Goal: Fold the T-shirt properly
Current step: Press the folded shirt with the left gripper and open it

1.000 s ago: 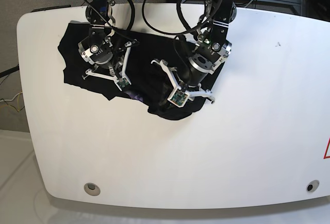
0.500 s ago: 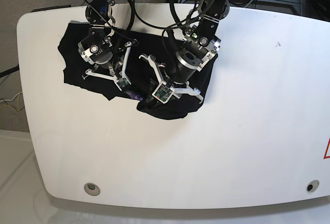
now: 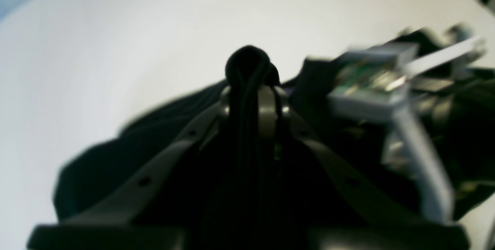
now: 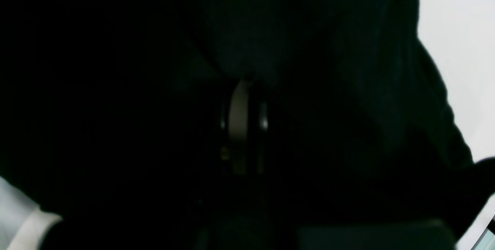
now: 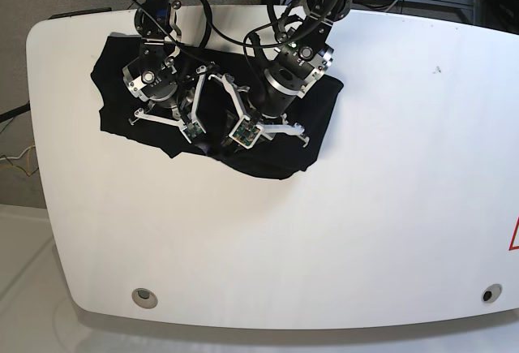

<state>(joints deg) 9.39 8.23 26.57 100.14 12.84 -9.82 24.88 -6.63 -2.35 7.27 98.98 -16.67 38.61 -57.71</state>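
Soft, matt black cloth for the T-shirt. Smooth, faintly glossy white table. Dull grey metal fingers, bunched cloth between.

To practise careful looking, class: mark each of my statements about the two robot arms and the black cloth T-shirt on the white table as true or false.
1. The left gripper pinches a bunched fold of the black cloth T-shirt. True.
2. The shirt lies neatly folded in a small square. False: it is spread and rumpled.
3. The right gripper is shut, with black cloth all around it. True.
4. The shirt hangs over the edge of the white table. False: it lies wholly on top.
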